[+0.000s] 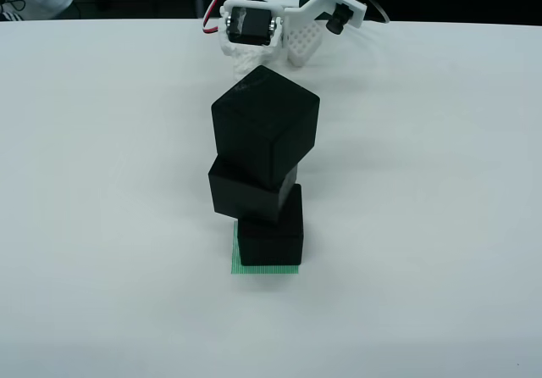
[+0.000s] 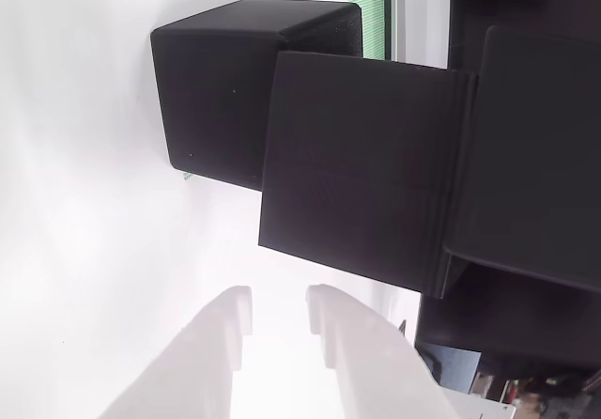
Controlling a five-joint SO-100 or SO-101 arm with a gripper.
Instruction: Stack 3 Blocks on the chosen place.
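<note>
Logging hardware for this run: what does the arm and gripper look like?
White 3D-printed plastic arm with a black servo set in its frame, a perforated white panel, and red and white cables. The gripper has two plain white fingers with rounded tips.

Three blocks (image 1: 269,179) stacked on the chosen place (image 1: 266,268)
</note>
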